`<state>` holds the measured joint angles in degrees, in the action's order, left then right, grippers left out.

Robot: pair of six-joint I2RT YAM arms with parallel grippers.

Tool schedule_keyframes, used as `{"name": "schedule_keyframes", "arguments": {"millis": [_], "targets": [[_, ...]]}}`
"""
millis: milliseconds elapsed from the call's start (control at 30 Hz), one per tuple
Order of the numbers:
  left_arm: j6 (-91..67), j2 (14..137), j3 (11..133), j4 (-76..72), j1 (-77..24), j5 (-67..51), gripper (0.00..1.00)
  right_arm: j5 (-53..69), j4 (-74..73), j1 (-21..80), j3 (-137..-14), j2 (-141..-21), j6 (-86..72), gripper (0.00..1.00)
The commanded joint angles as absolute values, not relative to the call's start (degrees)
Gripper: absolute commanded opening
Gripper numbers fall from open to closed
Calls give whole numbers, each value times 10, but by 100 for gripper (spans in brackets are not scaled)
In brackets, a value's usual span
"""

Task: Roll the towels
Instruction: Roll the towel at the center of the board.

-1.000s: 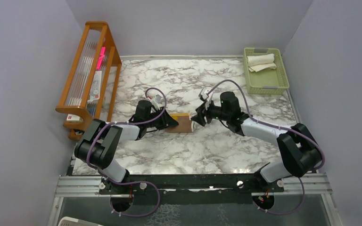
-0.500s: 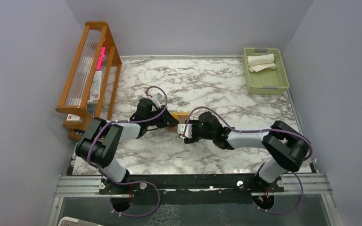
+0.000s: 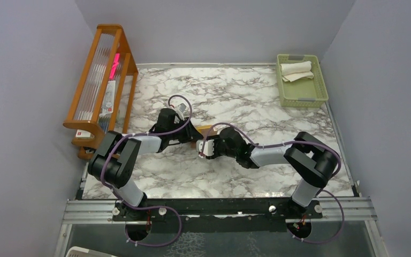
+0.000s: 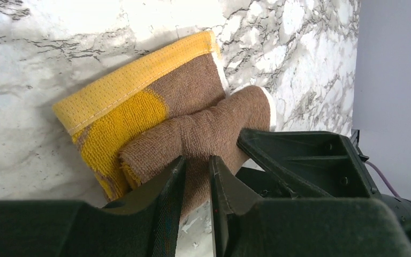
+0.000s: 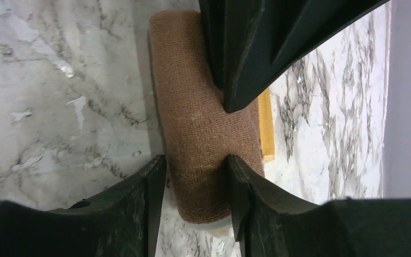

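Note:
The brown towel [image 4: 208,126] is a tight roll lying on its own flat, yellow-bordered part [image 4: 118,101]. My left gripper [image 4: 197,166] is shut, pinching a fold of the brown roll. In the right wrist view my right gripper [image 5: 195,176] grips the near end of the brown roll [image 5: 203,107], one finger on each side, and a yellow strip [image 5: 266,126] shows beyond. From above, both grippers [image 3: 195,136] [image 3: 203,149] meet mid-table and hide the roll; a yellow corner [image 3: 207,128] shows. The cream-white towel [image 3: 296,69] lies in the pale green basket [image 3: 319,88].
A wooden rack [image 3: 99,80] holding slim items stands along the left table edge. The basket sits at the far right corner. Grey walls close in the marble table on three sides. Both arms' cables loop above their wrists.
My right arm has come down at the towel's right side and its gripper now grips the roll's end. My left gripper has shifted slightly right.

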<state>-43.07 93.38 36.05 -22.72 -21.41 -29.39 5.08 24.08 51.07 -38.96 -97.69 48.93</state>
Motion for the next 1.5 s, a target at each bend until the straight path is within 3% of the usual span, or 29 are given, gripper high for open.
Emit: {"name": "schedule_keyframes", "arguments": {"millis": [0,167,367,733,900,1100,1267,1467], "targets": [[-403,954,369,-168,-215,-259,26,29,221,513,-433,-1008,491,42],[-397,950,385,-149,-215,-250,27,64,137,513,-486,-1021,453,16],[-395,911,424,-109,-205,-253,27,108,50,509,-533,-1020,367,1],[-342,781,490,44,-111,-245,29,310,-189,439,-649,-1062,95,1],[-340,743,457,70,-105,-244,29,379,-218,433,-665,-1093,-23,1],[-400,672,345,59,-108,-257,30,438,-150,431,-662,-1110,-127,1],[-470,579,256,45,-116,-261,47,464,-114,418,-691,-1141,-235,1],[-543,525,199,19,-121,-264,56,495,-172,407,-771,-1225,-290,1]]}}
